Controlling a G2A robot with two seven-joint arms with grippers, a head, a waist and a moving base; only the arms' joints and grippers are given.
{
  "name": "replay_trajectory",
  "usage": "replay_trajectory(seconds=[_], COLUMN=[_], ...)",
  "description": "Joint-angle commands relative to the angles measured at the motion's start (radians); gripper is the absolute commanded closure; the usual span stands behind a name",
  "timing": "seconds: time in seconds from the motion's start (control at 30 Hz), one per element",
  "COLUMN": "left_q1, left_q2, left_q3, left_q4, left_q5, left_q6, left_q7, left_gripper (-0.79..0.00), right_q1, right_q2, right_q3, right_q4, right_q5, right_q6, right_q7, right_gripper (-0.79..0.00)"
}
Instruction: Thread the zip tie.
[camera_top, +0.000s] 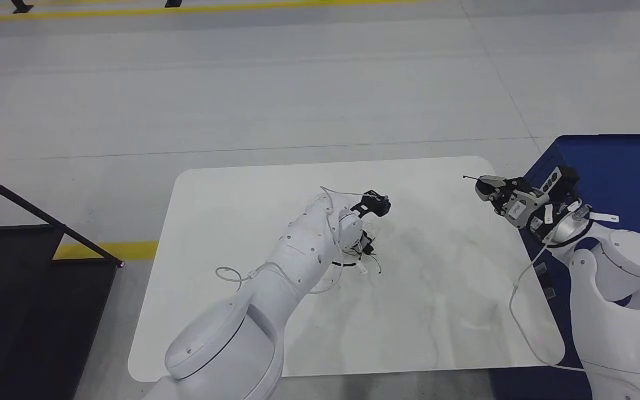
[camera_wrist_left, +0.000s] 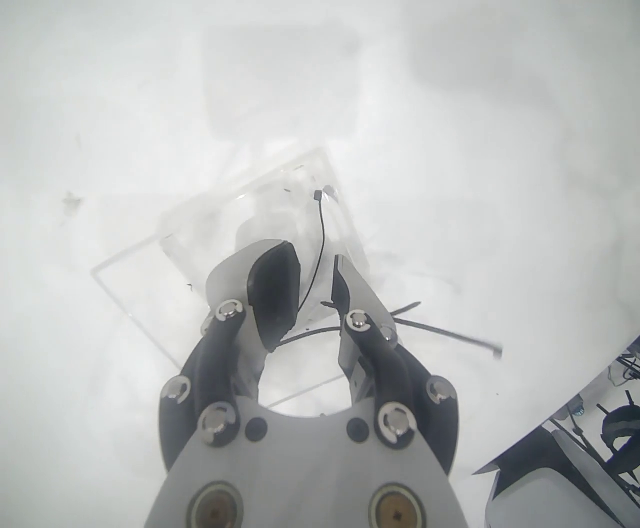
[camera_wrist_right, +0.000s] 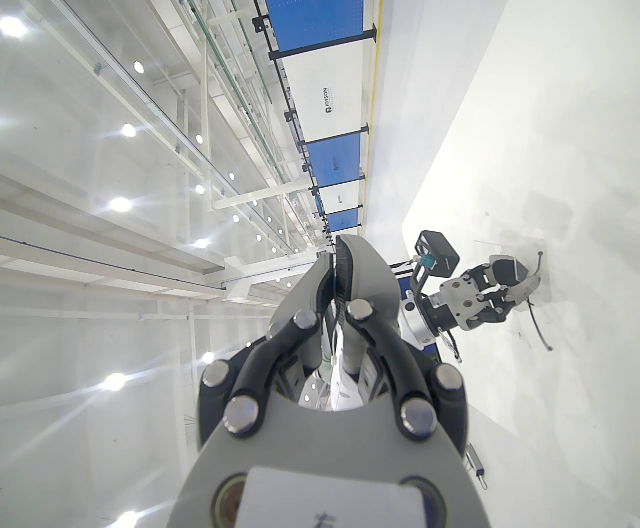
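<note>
You had the left claw (camera_wrist_left: 310, 255) low over the desk (camera_top: 230, 260) centre, jaws parted astride the zip tie (camera_wrist_left: 321, 235) on a clear plate (camera_wrist_left: 150, 290), apparently ready to pinch. At 3 o'clock, the right claw (camera_wrist_right: 336, 250) hung raised, clear of the work, closed on a thin strand (camera_top: 468, 179).

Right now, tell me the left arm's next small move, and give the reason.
Probably close the left gripper on the black zip tie. Its fingers stand open over the clear plate, and the tie's strap runs through the gap between them, not yet pinched, so a small squeeze looks likely to secure it.
</note>
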Motion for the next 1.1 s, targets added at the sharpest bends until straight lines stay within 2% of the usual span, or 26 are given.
replay_trajectory(seconds=[0.0,0.13,0.2,0.27,1.0,1.03,1.07], left_q1=[0.001,-0.002,-0.005,-0.006,-0.018,-0.016,-0.013], left_q2=[-0.002,-0.004,-0.004,-0.004,0.001,0.001,0.000], left_q3=[0.001,-0.004,-0.007,-0.009,-0.024,-0.023,-0.023], left_q4=[0.001,0.009,0.014,0.018,0.008,0.006,0.005], left_q5=[0.003,-0.003,-0.006,-0.006,0.005,0.008,0.009], left_q6=[-0.001,0.004,0.004,0.004,0.060,0.060,0.061], left_q7=[0.004,0.023,0.034,0.037,0.079,0.078,0.079], left_gripper=[-0.182,-0.132,-0.049,-0.003,0.000,-0.009,-0.058], right_q1=[0.000,0.000,0.000,0.000,0.000,0.000,0.000], right_q2=[0.000,0.000,0.000,0.000,0.000,0.000,0.000], right_q3=[0.000,0.000,0.000,0.000,0.000,0.000,0.000], right_q4=[0.000,0.000,0.000,0.000,0.000,0.000,0.000], right_q5=[0.000,0.000,0.000,0.000,0.000,0.000,0.000], right_q6=[0.000,0.000,0.000,0.000,0.000,0.000,0.000], right_q7=[0.000,0.000,0.000,0.000,0.000,0.000,0.000], right_gripper=[0.000,0.000,0.000,0.000,0.000,0.000,0.000])
